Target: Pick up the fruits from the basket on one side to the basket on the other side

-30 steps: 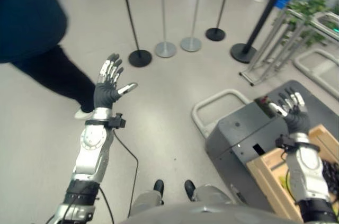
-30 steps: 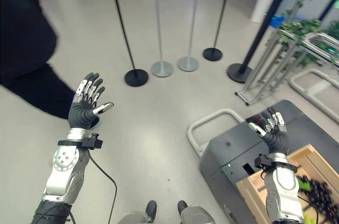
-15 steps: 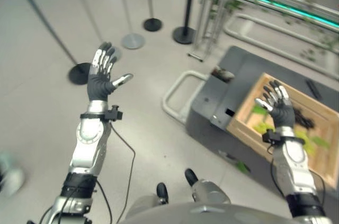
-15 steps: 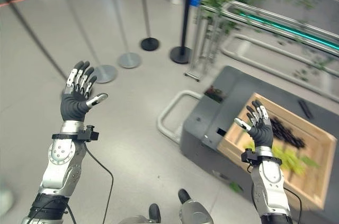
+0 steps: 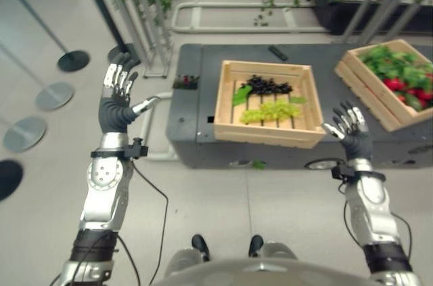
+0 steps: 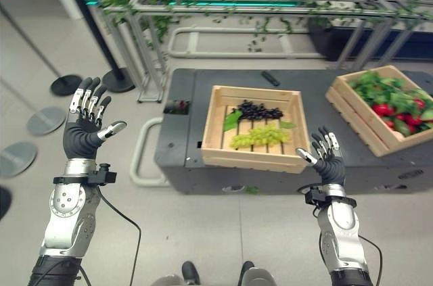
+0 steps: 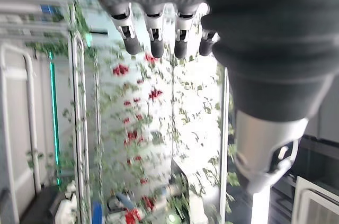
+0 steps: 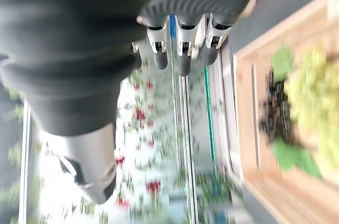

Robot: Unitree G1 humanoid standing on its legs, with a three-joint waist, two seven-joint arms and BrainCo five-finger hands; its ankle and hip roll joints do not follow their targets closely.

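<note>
While both hands (image 6: 84, 138) (image 6: 327, 168) spread empty, wooden crate (image 6: 252, 155) of grapes (image 6: 260, 136) sits left of right fingertips (image 8: 183, 65); second crate (image 6: 358, 118) is cut off.

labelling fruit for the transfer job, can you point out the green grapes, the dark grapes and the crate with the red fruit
green grapes (image 5: 272, 111), left eye view, middle of the bunch
dark grapes (image 5: 268, 86), left eye view, middle of the cluster
crate with the red fruit (image 6: 353, 118), right eye view, its near wooden wall

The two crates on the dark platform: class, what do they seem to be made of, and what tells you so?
Near crate: pale unfinished wood, probably; slatted bottom and plank walls show. Far crate: same light planks, matte. Platform: dark grey, smooth, probably painted metal or plastic.
</note>
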